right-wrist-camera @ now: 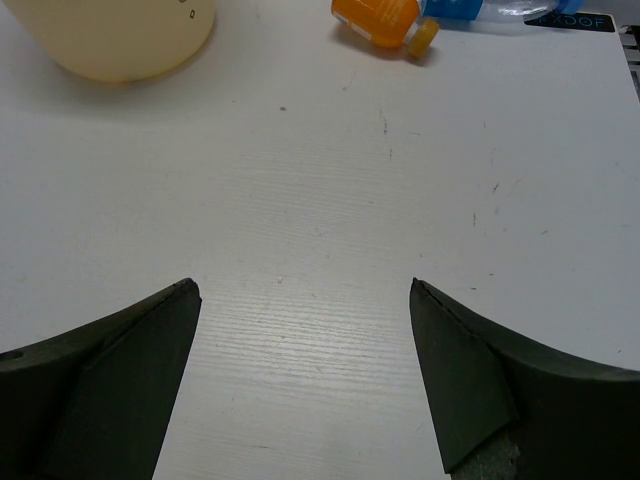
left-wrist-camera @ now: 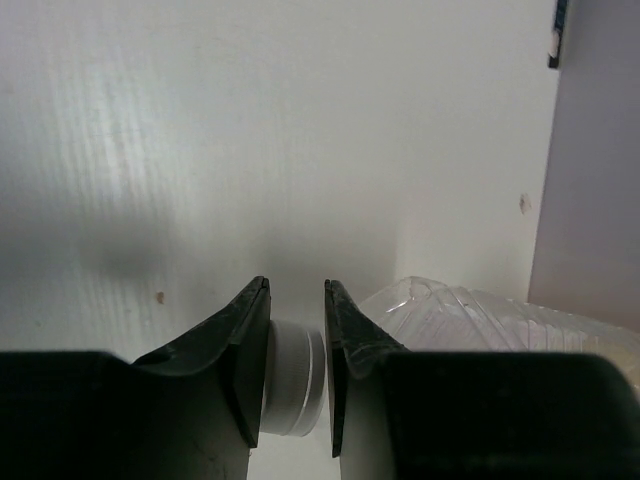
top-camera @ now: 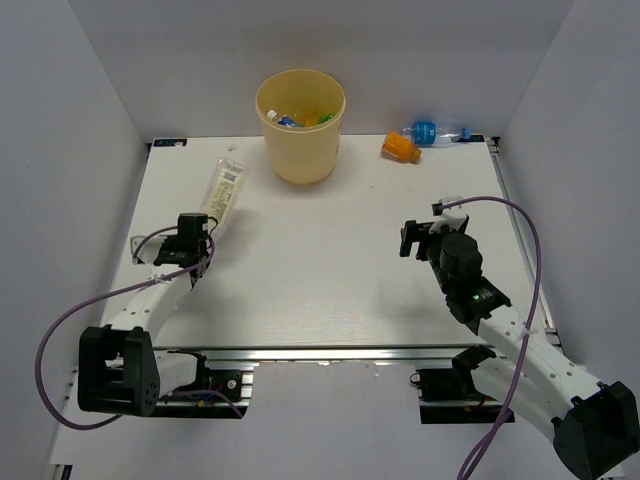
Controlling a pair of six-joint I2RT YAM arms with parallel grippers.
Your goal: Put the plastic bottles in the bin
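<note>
Left gripper (left-wrist-camera: 297, 300) pinches the white cap (left-wrist-camera: 296, 385) of the cream-label bottle (top-camera: 226, 188); right gripper (right-wrist-camera: 305, 300) gapes wide.

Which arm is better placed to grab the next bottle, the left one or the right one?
Right. The left gripper already pinches the white cap of the clear bottle, while the right gripper hangs open over the table, nearer the orange bottle.
</note>
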